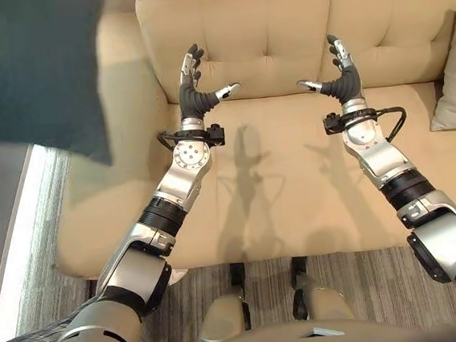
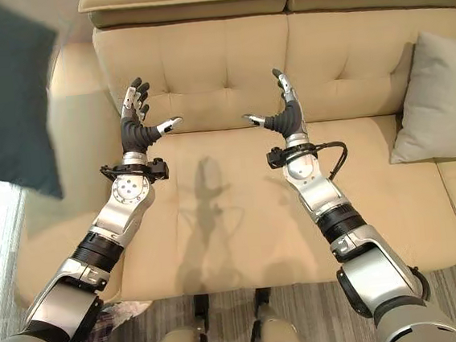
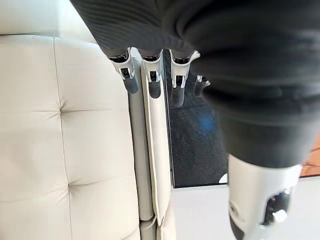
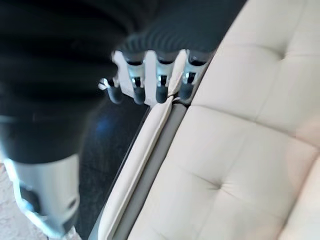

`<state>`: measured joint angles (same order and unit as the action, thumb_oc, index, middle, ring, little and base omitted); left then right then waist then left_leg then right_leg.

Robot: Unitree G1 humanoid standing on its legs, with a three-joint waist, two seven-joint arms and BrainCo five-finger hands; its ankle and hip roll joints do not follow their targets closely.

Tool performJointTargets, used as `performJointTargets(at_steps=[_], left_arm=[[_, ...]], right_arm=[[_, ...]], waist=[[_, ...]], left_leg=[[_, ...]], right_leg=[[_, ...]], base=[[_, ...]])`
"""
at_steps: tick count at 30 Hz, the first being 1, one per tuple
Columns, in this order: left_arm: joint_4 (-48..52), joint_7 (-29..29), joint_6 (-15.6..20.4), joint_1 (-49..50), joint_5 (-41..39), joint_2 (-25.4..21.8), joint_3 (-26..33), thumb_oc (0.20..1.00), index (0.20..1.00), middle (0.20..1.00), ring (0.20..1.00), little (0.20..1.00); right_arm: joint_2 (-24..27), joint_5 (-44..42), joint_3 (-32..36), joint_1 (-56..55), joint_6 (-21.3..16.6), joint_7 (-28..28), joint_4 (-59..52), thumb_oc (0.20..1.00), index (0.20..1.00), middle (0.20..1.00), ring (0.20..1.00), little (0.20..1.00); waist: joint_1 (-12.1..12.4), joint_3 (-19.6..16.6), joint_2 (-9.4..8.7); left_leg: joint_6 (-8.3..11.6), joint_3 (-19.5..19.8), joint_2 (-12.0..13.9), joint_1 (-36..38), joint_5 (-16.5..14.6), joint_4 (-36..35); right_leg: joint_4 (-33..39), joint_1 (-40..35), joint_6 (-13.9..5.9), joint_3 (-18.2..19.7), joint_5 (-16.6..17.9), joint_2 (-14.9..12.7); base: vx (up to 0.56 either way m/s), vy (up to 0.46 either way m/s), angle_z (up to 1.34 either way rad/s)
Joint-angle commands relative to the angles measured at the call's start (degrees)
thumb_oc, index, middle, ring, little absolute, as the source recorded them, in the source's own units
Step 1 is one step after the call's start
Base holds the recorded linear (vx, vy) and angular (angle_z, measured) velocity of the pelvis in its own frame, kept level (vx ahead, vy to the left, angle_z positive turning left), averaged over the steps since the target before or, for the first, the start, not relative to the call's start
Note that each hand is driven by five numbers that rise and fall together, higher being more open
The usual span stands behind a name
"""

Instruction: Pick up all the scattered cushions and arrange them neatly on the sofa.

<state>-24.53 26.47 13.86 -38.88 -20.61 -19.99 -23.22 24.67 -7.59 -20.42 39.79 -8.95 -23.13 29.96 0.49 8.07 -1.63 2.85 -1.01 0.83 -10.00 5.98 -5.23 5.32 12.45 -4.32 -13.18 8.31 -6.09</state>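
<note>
Both hands, left hand (image 1: pixel 195 93) and right hand (image 1: pixel 340 75), hover wide and empty over the sofa (image 1: pixel 294 181) seat, palms facing, seemingly poised to receive; 1 grey cushion (image 2: pixel 435 98) leans against the backrest; 1 dark cushion (image 2: pixel 7 95) hangs blurred at left.
</note>
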Motion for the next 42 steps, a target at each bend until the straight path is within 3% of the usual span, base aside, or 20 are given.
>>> performJointTargets(at_steps=[1,5,13,19,22,30,42], left_arm=[[0.61,-1.23,1.79,1.87,2.7,0.45,1.12,1.0,1.0,1.0,1.0,1.0],[4.16,-2.43,1.56,7.68,3.0,0.64,3.22,1.0,1.0,1.0,1.0,1.0],[12.5,-8.35,-0.07,31.31,4.98,-0.19,10.67,1.0,1.0,1.0,1.0,1.0],[10.21,-13.07,-1.82,41.44,6.88,-1.15,12.73,1.0,1.0,1.0,1.0,1.0],[3.99,-15.94,-3.27,45.41,9.66,-1.1,12.71,1.0,1.0,1.0,1.0,1.0],[-21.03,-16.36,-5.27,43.3,14.8,2.82,12.43,1.0,1.0,1.0,1.0,1.0],[-31.97,-15.05,-5.41,39.75,16.54,4.39,11.72,1.0,1.0,1.0,1.0,1.0]], right_arm=[[-0.05,2.17,2.96,-2.62,-1.81,-0.32,-2.79,1.0,1.0,1.0,1.0,1.0],[-0.16,3.23,4.85,-7.63,-1.72,0.44,-5.08,1.0,1.0,1.0,1.0,1.0],[-0.32,6.2,13.81,-27.47,-1.96,4.05,-9.07,1.0,1.0,1.0,1.0,1.0],[-1.08,7.51,15.79,-35.59,-1.65,6.93,-7.06,1.0,1.0,1.0,1.0,1.0],[-0.31,11.03,14.59,-38.47,-1.2,8.76,-3.04,1.0,1.0,1.0,1.0,1.0],[-2.73,14.14,10.01,-39.1,0.32,9.84,16.38,1.0,1.0,1.0,1.0,1.0],[-4.06,13.0,8.68,-37.23,0.54,9.07,28.54,1.0,1.0,1.0,1.0,1.0]], waist=[[1.06,-2.72,0.27],[1.32,-2.98,0.22],[1.79,-4.71,-0.11],[1.95,-4.98,0.01],[2.01,-4.92,-0.06],[1.98,-4.84,-0.2],[1.97,-3.76,-0.55]], left_leg=[[1.71,0.07,0.78,-1.98,-3.44,0.23],[1.59,-0.09,0.87,-0.53,-3.87,0.23],[1.05,-0.22,1.3,4.91,-5.51,0.23],[0.76,-0.3,1.48,6.98,-6.04,0.23],[0.59,-0.51,1.42,8.04,-6.1,0.23],[0.81,-0.35,1.6,9.39,-5.9,0.23],[1.52,2.1,2.77,8.95,-4.71,0.23]], right_leg=[[-0.32,-1.22,-4.54,0.06,-5.28,-0.84],[-0.32,-2.82,-4.56,0.05,-5.66,-0.79],[-0.32,-8.53,-4.63,-0.42,-7.08,-0.62],[-0.32,-10.5,-4.7,-0.64,-7.54,-0.5],[-0.32,-11.71,-4.65,-0.61,-7.68,-0.39],[-0.32,-13.45,-4.19,-1.2,-8.24,-0.2],[-0.32,-14.28,-2.54,-1.82,-9.94,1.67]], base=[[0.0,0.0,0.0],[0.01,-0.004,-0.02],[0.03,-0.014,-0.03],[0.0,-0.003,-0.01],[-0.01,-0.004,0.0],[-0.01,-0.006,0.01],[-0.03,-0.059,0.14]])
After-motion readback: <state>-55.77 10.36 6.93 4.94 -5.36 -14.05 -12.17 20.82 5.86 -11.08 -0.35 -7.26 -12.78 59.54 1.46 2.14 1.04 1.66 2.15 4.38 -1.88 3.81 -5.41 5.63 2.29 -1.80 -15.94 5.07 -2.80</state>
